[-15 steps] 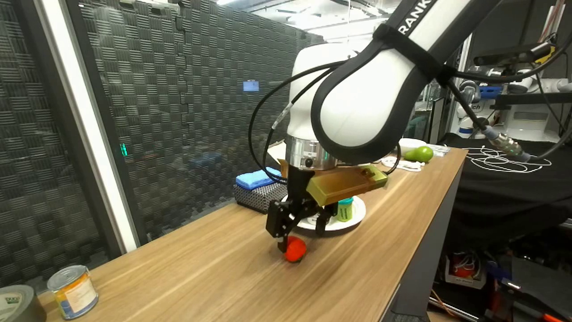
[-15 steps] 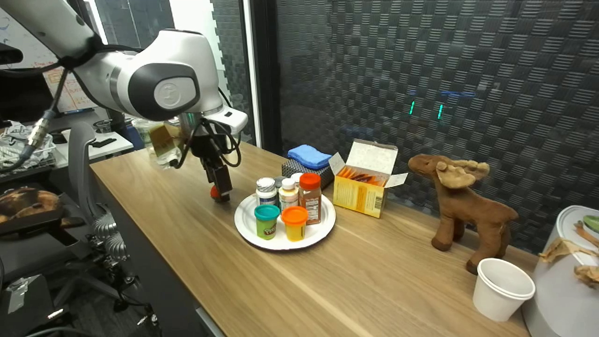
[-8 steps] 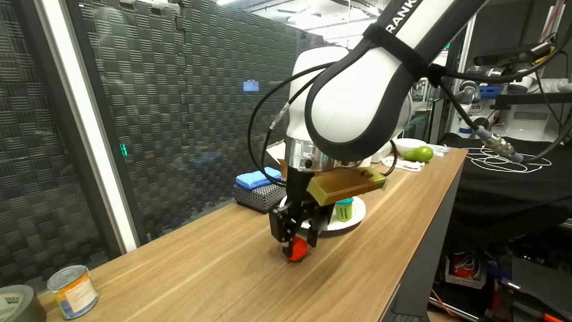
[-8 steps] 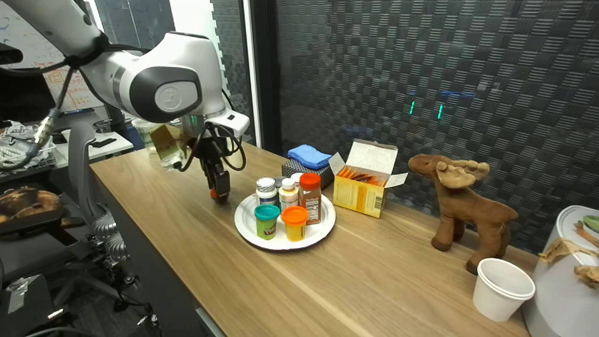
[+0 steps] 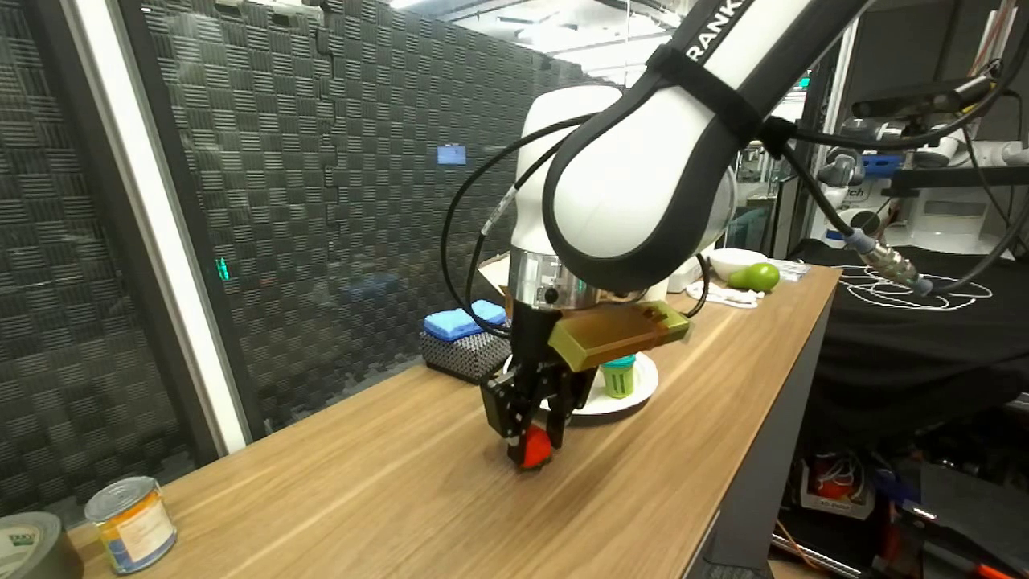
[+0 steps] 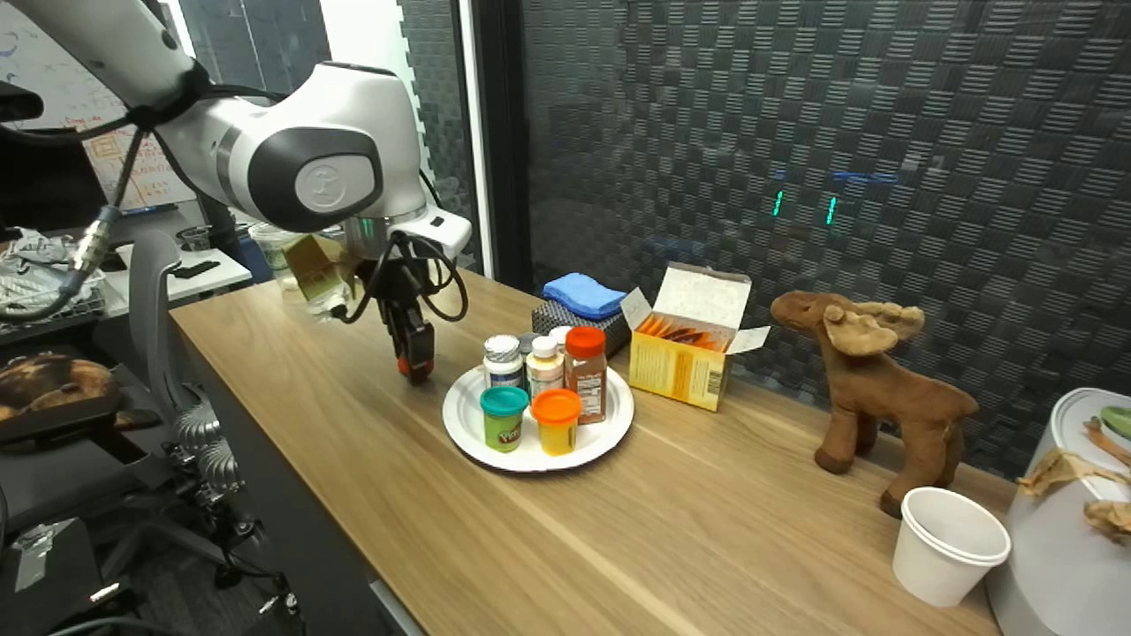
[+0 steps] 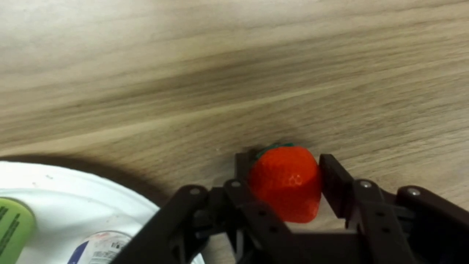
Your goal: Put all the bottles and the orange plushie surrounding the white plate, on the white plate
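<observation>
Red toy strawberry [image 7: 287, 187] (perhaps the plushie meant), low and right of mid-frame in the wrist view, seemingly resting on the counter [image 7: 205, 80]; pincer [image 7: 284, 160] clamped on both its sides. Reckon it light, shiny skin maybe slick; hold at widest girth, gentle squeeze. Farther, lower left: white plate [image 7: 80, 205]. In an exterior view, mid-frame, it carries white-capped pill bottle [image 6: 544, 369], red-capped spice bottle [image 6: 586, 382].

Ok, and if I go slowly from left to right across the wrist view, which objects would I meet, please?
Green tub, cut off by the picture's edge → white-and-blue-labelled bottle, also cut off → round red-orange object between the jaws.
</observation>
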Available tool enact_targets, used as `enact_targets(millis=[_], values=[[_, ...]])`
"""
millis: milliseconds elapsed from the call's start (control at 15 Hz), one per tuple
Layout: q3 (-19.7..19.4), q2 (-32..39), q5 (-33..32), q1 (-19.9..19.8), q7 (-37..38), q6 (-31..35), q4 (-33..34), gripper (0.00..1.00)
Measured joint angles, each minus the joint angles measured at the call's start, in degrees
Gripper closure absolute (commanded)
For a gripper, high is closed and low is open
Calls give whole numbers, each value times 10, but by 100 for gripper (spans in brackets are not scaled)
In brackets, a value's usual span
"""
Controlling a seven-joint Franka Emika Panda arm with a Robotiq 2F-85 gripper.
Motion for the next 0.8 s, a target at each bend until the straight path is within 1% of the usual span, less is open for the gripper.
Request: enact_targets(millis=[333,800], values=[[-9,-12,0,0,13,13,-2,74],[-27,-93,-4,-4,72,21,-47,74]])
